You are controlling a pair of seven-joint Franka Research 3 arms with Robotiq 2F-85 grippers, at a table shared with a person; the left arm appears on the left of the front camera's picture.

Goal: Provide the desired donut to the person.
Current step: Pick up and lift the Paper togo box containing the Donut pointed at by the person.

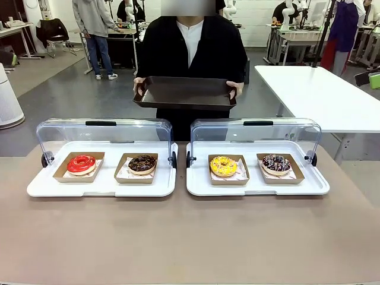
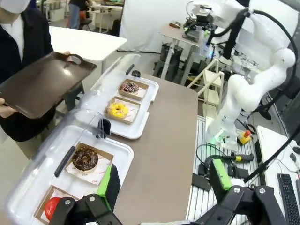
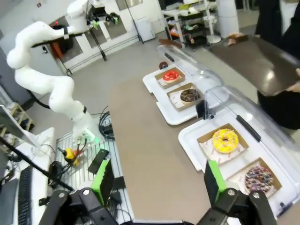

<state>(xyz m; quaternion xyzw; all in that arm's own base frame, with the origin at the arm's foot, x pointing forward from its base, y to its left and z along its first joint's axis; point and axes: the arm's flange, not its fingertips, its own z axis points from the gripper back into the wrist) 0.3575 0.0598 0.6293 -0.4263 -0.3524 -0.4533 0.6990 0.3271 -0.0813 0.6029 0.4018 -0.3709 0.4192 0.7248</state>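
Observation:
Four donuts sit in cardboard trays on the table: a red donut, a chocolate donut, a yellow donut and a dark sprinkled donut. The person stands at the far side, holding a dark serving tray with both hands. My left gripper hovers open above the table's left end, near the chocolate donut and red donut. My right gripper hangs open at the right end, near the yellow donut and sprinkled donut.
Two white display trays hold the donuts, each with a clear lid swung up at the back. Bare brown tabletop lies in front of them. A white table stands at the far right.

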